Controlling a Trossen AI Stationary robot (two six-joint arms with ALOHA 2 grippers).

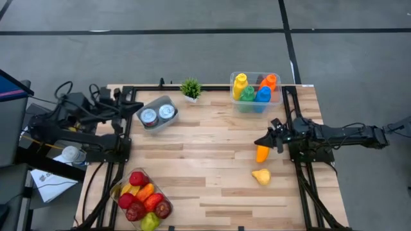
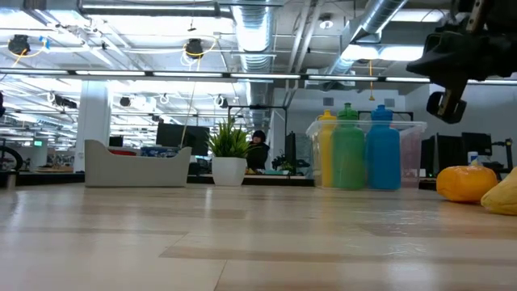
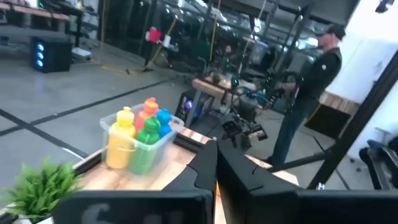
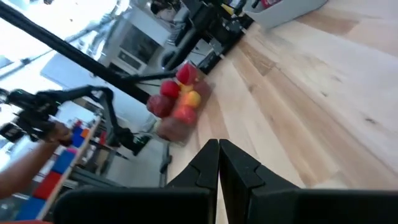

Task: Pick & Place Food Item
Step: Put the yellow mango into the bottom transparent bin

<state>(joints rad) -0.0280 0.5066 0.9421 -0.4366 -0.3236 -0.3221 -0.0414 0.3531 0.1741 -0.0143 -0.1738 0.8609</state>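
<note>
An orange food item (image 1: 262, 153) (image 2: 467, 182) lies on the wooden table near its right edge. A yellow one (image 1: 261, 176) (image 2: 505, 196) lies just nearer the near edge. My right gripper (image 1: 264, 140) (image 2: 449, 61) (image 4: 219, 155) is shut, holds nothing, and hangs well above the table just beyond the orange item. My left gripper (image 1: 137, 110) (image 3: 216, 163) waits shut and empty at the table's far-left corner, next to a grey tray of cans (image 1: 157, 115).
A clear bin of coloured bottles (image 1: 255, 90) (image 2: 355, 153) (image 3: 138, 138) stands at the far right. A small potted plant (image 1: 190, 88) (image 2: 229, 153) is at the far middle, and a clear container of red and orange fruit (image 1: 142, 197) (image 4: 177, 99) at the near left. A person (image 3: 311, 93) stands beyond the table.
</note>
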